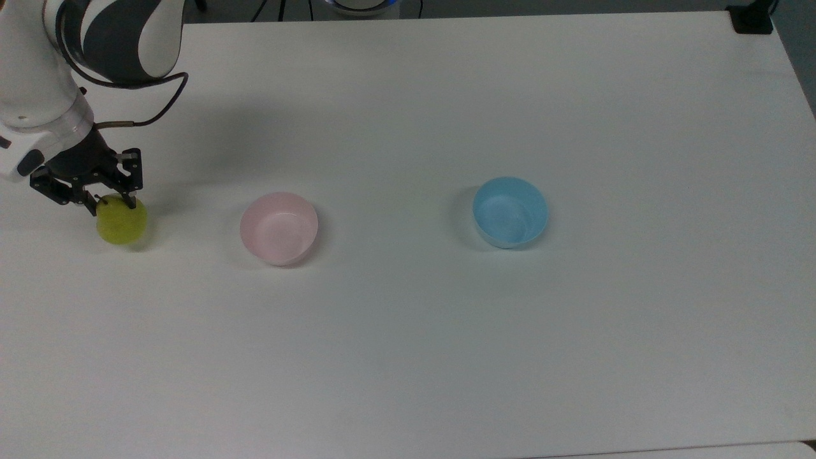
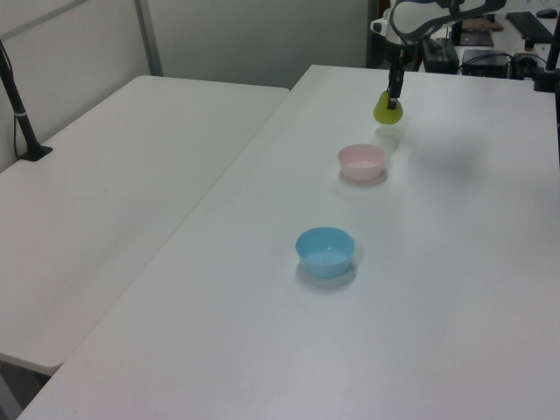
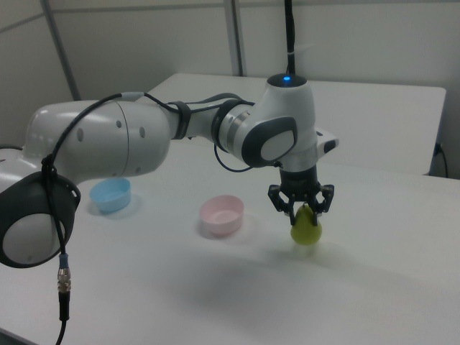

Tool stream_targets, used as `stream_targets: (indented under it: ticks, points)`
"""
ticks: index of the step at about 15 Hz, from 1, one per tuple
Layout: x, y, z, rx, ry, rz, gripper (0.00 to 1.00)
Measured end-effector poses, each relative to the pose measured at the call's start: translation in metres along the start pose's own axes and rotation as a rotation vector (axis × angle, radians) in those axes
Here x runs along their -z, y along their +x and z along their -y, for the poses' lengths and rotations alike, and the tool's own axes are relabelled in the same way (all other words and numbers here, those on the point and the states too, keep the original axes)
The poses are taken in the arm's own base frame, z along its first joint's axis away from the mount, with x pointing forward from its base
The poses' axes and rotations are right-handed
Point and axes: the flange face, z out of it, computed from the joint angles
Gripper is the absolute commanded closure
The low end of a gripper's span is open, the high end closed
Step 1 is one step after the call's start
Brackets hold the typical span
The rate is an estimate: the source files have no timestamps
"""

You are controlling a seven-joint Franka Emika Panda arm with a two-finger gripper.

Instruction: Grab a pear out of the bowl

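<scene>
While the end effector [image 1: 108, 203] pinches the pear [image 1: 122, 221] at its narrow top, one black finger on each side, the fruit is at the level of the white worktop [image 1: 446, 350] or just above it; I cannot tell if it touches. It is near the left edge of the worktop in the top view, well away from the corners. The pink bowl [image 1: 278, 227] stands to the right of the pear in the top view, near but apart, and it is empty. The blue bowl [image 1: 510, 211] stands further to the right, well apart from the pink one, around the middle of the worktop. In the right view the end effector [image 3: 302, 212] points straight down, with the pear [image 3: 307, 227] hanging upright under it and the pink bowl [image 3: 222, 215] on the right view's left. In the left view the pear [image 2: 387, 109] is beyond the pink bowl [image 2: 362, 161], toward the far edge.
</scene>
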Motion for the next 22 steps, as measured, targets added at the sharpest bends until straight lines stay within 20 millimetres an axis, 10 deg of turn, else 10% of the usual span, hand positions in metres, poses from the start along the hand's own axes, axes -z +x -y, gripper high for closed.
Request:
stream_targets:
  ticks: [6,9,11,17,22]
  points:
    - [-0.022,-0.001,-0.001,-0.002,0.013,0.016,0.96]
    - [-0.024,-0.001,-0.001,-0.002,0.014,0.018,0.25]
    - [-0.025,-0.001,-0.001,-0.002,0.015,0.019,0.02]
    - [-0.013,0.003,-0.002,0.001,0.002,0.001,0.0]
    - [0.076,0.012,0.028,0.021,0.012,-0.017,0.0]
